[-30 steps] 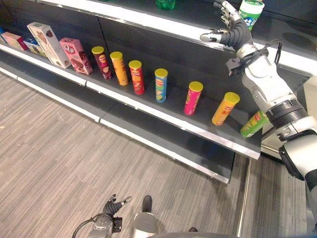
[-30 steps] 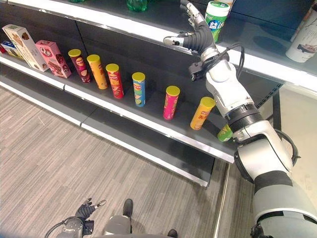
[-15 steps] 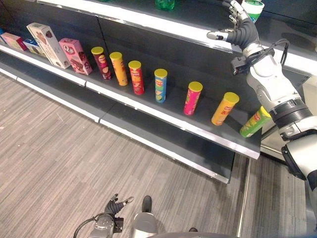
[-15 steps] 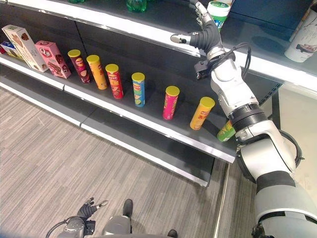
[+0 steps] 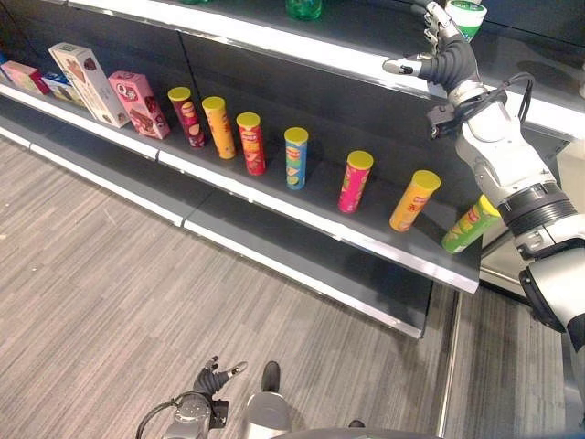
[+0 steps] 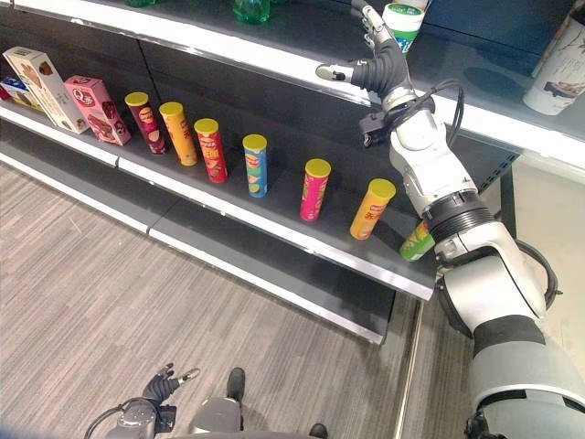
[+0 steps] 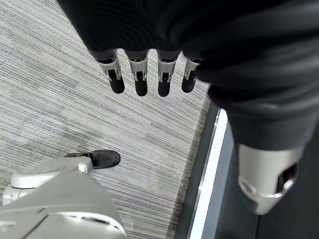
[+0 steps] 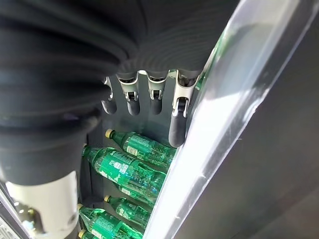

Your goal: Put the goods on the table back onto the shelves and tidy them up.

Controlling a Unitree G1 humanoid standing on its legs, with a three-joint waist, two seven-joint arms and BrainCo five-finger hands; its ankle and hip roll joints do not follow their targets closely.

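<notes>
Right robot hand (image 6: pixel 379 62): raised to the upper shelf (image 6: pixel 274 57), fingers straight and spread, thumb out to the side, holding nothing; fingertips just beside the white green-lidded tub (image 6: pixel 402 22).
Left robot hand (image 5: pixel 210 379): hangs low over the floor (image 5: pixel 110 302), fingers relaxed and apart, empty.
Task goods: tub upright on the upper shelf; row of snack cans on the middle shelf (image 5: pixel 311 215), from the maroon can (image 5: pixel 187 115) to the yellow can (image 5: pixel 415 199); boxes at the far left, among them the pink box (image 5: pixel 139 102).
Stray item: green can (image 5: pixel 469 226) stands upright at the right end of the middle shelf, by the edge.
Risk 1: a nudge from the straight fingers could tip the tub or push it backwards, since nothing braces it.
Risk 2: the forearm passes close above the green can; lowering the arm could knock it off the shelf end.
Risk 3: yellow can stands upright; a bump could topple it into its neighbours.
Wrist view: green bottles (image 8: pixel 127 172) lie past the fingers.
</notes>
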